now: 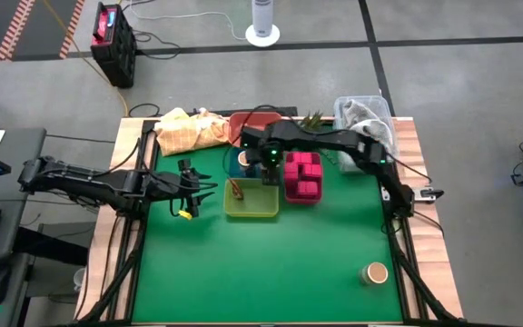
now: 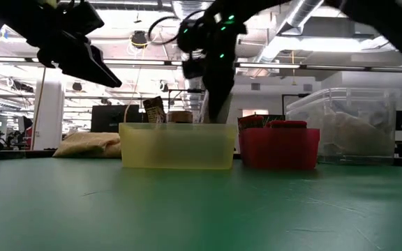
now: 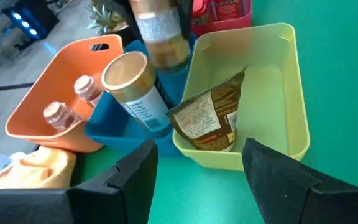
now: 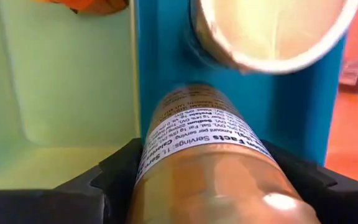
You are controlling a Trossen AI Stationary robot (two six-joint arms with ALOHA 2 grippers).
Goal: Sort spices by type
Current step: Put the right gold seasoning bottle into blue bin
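Observation:
My right gripper (image 1: pixel 266 163) reaches over the blue tray (image 3: pixel 120 134), shut on a spice jar (image 4: pixel 201 168). A second tan-topped jar (image 3: pixel 129 78) leans inside that tray. The yellow tray (image 1: pixel 263 211) holds a brown packet (image 3: pixel 210 118). Two tiny jars (image 3: pixel 86 87) stand in the orange tray (image 3: pixel 48 81). Pink boxes (image 1: pixel 303 175) fill the red tray (image 2: pixel 279 150). Another tan-topped jar (image 1: pixel 375 272) stands alone near the table's near right corner. My left gripper (image 3: pixel 197 149) hovers open, left of the yellow tray. My right gripper pinches the spice jar by its labelled body (image 4: pixel 197 140) between its two fingers (image 4: pixel 114 171), coming from above and pointing down, with the fingers along the jar. The jar hangs upright below the fingers, its lower end (image 3: pixel 166 53) over the blue tray. Whether it touches the tray does not show.
A clear plastic bin (image 1: pixel 366 113) sits at the far right corner, a yellow cloth (image 1: pixel 189 127) at the far left, and a small green plant (image 1: pixel 312 119) between them. The near half of the green mat (image 1: pixel 271 272) holds only the lone jar.

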